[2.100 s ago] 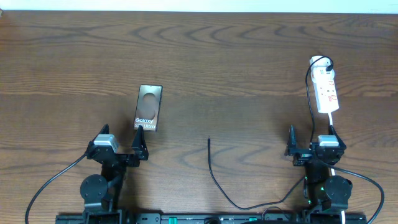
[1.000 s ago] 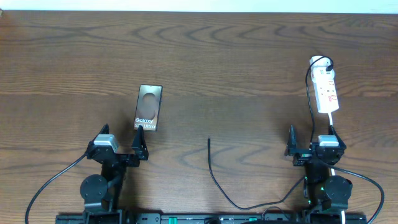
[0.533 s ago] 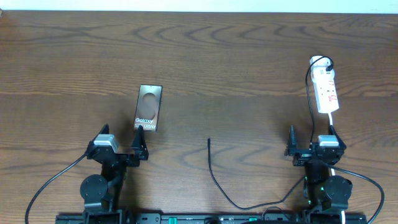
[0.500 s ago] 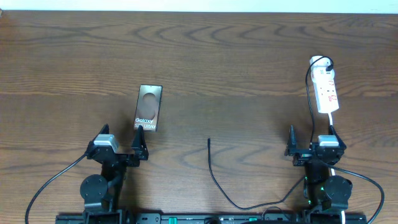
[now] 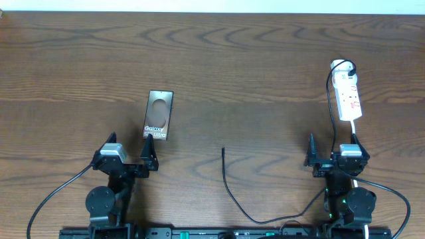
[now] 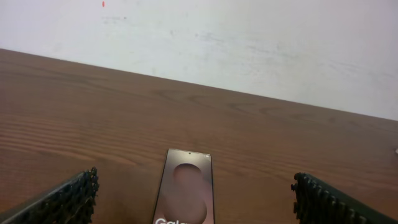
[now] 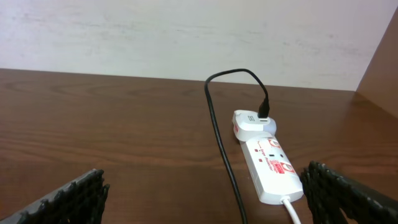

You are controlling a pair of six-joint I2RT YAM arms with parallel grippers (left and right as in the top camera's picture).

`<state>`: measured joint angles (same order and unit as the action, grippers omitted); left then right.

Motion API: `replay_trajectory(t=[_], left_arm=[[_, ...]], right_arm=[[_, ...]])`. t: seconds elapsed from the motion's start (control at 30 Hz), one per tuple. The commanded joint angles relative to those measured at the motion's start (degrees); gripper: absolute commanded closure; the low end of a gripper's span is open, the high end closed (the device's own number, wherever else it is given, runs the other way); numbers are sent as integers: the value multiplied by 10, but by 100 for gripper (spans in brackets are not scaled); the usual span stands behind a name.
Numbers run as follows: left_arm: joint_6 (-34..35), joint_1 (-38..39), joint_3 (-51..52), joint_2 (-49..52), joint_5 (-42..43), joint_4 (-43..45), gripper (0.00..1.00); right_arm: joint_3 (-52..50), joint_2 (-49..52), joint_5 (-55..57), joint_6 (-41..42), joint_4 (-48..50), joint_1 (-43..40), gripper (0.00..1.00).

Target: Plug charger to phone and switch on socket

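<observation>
left arm (image 5: 103,196), right arm (image 5: 350,199) folded low; left tool (image 5: 131,156) (facing the phone (image 5: 159,115)) and right tool (image 5: 332,153) spread wide.

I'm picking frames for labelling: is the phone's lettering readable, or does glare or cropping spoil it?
Overhead: the phone is evenly lit, its lettering small but readable, a darker oval design above it. Left wrist: sharp, but the bottom edge crops the lettering. Right wrist: the socket is sharp, without glare.
</observation>
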<state>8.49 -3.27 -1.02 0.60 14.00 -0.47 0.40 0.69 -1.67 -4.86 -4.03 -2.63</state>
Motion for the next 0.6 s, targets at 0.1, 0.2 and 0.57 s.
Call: replay_trajectory(t=[0.1,0.2,0.57], left_arm=[[-10,2,8,-4,5,-23,2],[-10,2,8,-4,5,-23,2],[-9,2,6,-4,5,-16,2]], right_arm=[[-1,-4,2,-6,-3,2,1],[-1,-4,2,-6,-3,2,1],[-1,-4,2,-6,-3,2,1]])
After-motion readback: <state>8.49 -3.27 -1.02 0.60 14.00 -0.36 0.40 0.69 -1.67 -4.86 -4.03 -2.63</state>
